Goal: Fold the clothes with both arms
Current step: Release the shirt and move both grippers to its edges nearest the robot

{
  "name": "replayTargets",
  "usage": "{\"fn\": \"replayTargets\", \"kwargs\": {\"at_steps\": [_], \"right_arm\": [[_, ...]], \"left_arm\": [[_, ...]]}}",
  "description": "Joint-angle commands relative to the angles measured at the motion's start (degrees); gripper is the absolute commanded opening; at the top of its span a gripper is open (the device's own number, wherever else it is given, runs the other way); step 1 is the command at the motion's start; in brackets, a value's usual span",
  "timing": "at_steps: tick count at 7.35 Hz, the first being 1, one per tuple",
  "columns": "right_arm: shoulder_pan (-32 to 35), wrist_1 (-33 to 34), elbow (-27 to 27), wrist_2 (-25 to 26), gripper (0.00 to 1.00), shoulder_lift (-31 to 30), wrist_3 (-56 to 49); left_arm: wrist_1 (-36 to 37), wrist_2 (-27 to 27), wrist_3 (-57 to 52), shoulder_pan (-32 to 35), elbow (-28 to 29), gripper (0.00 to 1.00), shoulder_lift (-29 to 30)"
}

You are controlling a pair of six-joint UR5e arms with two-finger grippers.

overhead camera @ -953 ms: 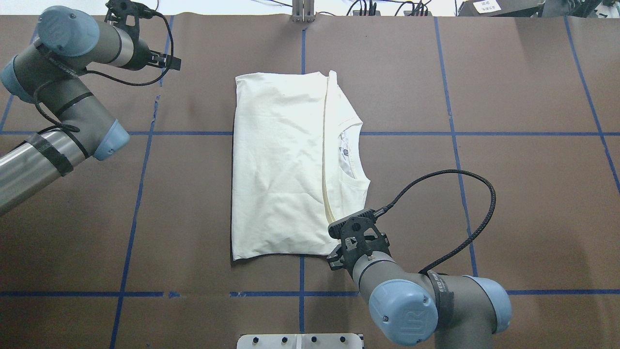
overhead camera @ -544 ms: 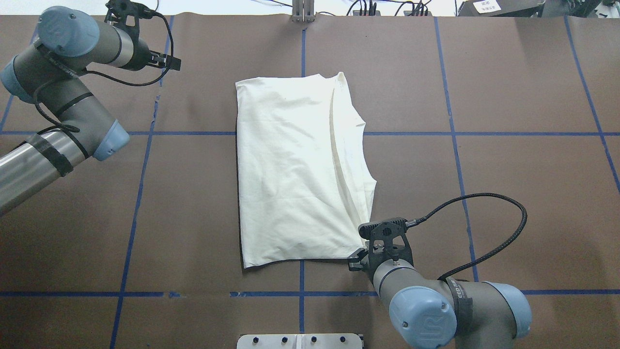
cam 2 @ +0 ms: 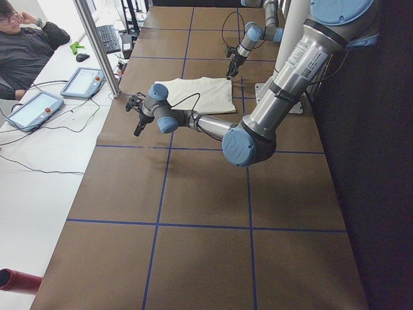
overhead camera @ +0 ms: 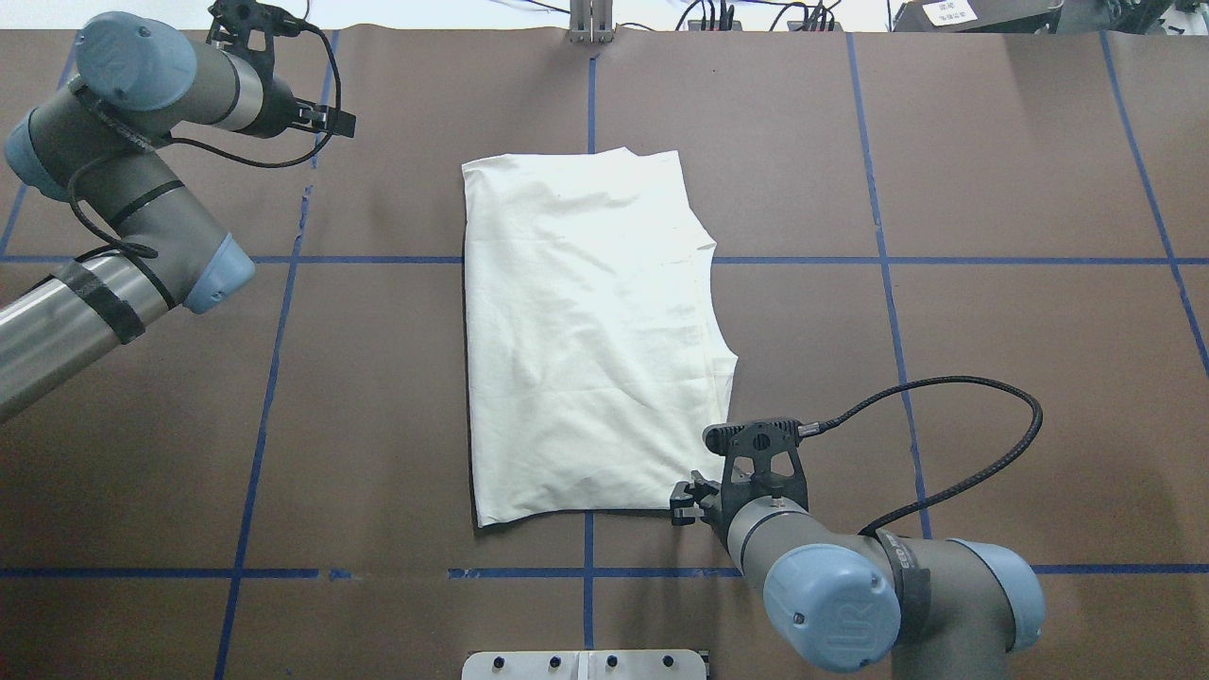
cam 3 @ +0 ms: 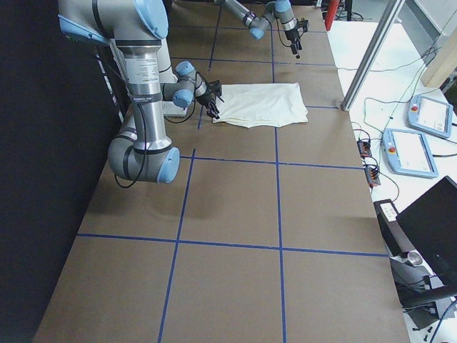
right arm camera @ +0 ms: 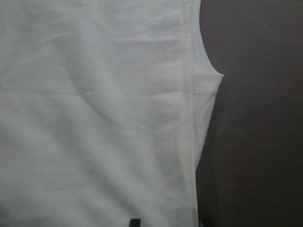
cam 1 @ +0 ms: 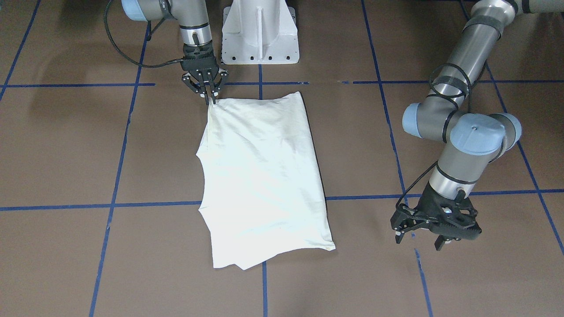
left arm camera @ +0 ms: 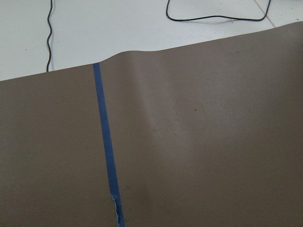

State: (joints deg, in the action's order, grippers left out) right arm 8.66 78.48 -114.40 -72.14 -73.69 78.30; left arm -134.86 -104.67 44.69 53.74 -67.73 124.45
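In the last second the top layer of the cream-white folded T-shirt (overhead camera: 586, 331) has been drawn across to the robot's right. A second ago its free edge ran down the middle of the pile, with the neckline and label showing beside it. Half a second ago it was lifted and part-way over. Now it lies flat over the whole pile, the neckline covered and no print showing on the upper face. The black two-finger right gripper (cam 1: 210, 100) has travelled with that edge and sits low at the shirt's corner nearest the robot on its right, touching it. In the wrist view its fingertips stand on either side of the hem with a small gap, and I cannot tell whether they pinch the cloth or have let it go. The black left gripper (cam 1: 418, 240) has not moved; it hangs with its jaws wide apart and nothing between them, over the brown paper-covered table (overhead camera: 992, 378), well apart from the shirt. The shirt lies in the middle of the table, straight out from the white pedestal base (cam 1: 260, 31). I judge this fold as good as laid, leaving the release and perhaps one more fold across. No container shows in any view.
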Motion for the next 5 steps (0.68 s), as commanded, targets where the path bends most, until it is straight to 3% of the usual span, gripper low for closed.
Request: {"fn": "replayTargets", "kwargs": {"at_steps": [1, 3, 5], "right_arm": [[5.6, -8.5, -0.9, -7.4, 1.00, -0.2, 0.3], [7.2, -13.1, -0.9, -8.5, 1.00, -0.6, 4.5], [8.4, -16.5, -0.8, -9.5, 1.00, -1.8, 9.7]], "left_arm": [[0.2, -0.1, 6.1, -2.8, -3.9, 1.00, -0.9], [0.4, 0.0, 19.8, -8.4, -13.2, 1.00, -5.7], [0.7, 2.3, 33.0, -17.0, -28.0, 1.00, -14.4]]}}
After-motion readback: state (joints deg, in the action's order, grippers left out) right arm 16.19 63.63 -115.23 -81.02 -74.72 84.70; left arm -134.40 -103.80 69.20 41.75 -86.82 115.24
